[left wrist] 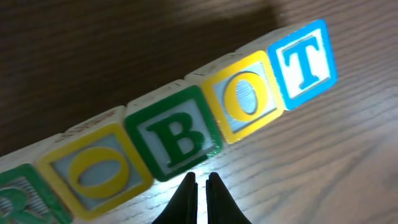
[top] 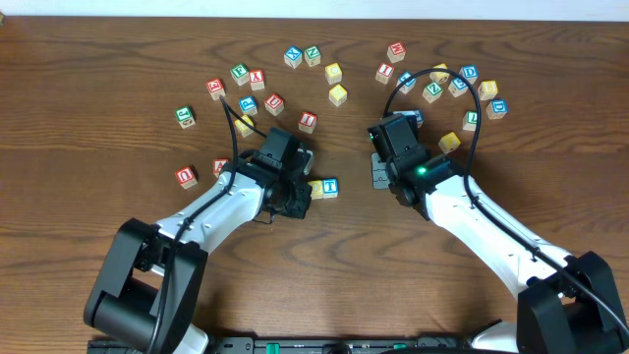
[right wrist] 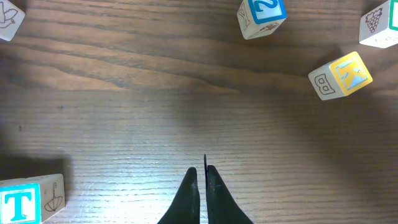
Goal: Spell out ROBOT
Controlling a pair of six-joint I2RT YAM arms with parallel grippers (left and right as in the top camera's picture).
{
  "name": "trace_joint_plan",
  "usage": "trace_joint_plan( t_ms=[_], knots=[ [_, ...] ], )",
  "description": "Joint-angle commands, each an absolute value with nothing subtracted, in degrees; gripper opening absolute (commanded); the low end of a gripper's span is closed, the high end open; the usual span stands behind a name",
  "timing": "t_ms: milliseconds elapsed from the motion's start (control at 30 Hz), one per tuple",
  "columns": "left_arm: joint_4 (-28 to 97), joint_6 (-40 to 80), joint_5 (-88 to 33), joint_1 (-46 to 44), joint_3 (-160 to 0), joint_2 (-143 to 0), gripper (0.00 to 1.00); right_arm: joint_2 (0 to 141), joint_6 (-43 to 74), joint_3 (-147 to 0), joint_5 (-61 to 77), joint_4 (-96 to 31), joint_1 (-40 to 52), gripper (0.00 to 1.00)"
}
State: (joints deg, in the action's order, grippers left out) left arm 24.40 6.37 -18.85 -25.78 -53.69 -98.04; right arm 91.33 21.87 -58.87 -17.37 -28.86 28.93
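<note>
R cube (left wrist: 15, 196) cropped at edge, left arm (top: 224, 204) hides row (left wrist: 180, 138) exc. T cube (top: 329, 186)

five wooden letter cubes (left wrist: 177, 134) sit touching, spelling robot.

Below me the dark wood-grain surface (top: 324, 285) carries a touching row of cubes: green R (left wrist: 12, 196), yellow O (left wrist: 93, 173), green B (left wrist: 175, 135), second yellow O (left wrist: 245, 96), blue T (left wrist: 305, 61). Loose letter cubes (top: 337, 94) lie scattered farther out, left and right.
</note>
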Motion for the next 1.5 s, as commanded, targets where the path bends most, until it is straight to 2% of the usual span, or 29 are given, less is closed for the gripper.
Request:
trace_joint_plan(
  t_ms=[0, 367, 1167, 1467],
  knots=[
    [24.99, 6.39, -22.11, -25.87, -53.39, -97.69, 0.08, 90.24, 22.22, -59.94, -17.65, -28.71, 28.58, 0.01],
    [29.1, 4.73, -24.71, -26.48, -53.36, -97.3, 0.07, 90.24, 22.22, -59.94, -17.65, -27.73, 28.58, 0.01],
    [26.04, 7.9, -25.28, -27.42, -54.3, -96.92, 0.07, 90.24, 22.15, -59.94, -17.67, -26.79, 28.58, 0.01],
    [25.02, 8.03, -29.34, -27.4, -55.11, -88.86, 0.08, 90.24, 22.0, -59.94, -17.65, -26.52, 28.58, 0.01]
  ],
)
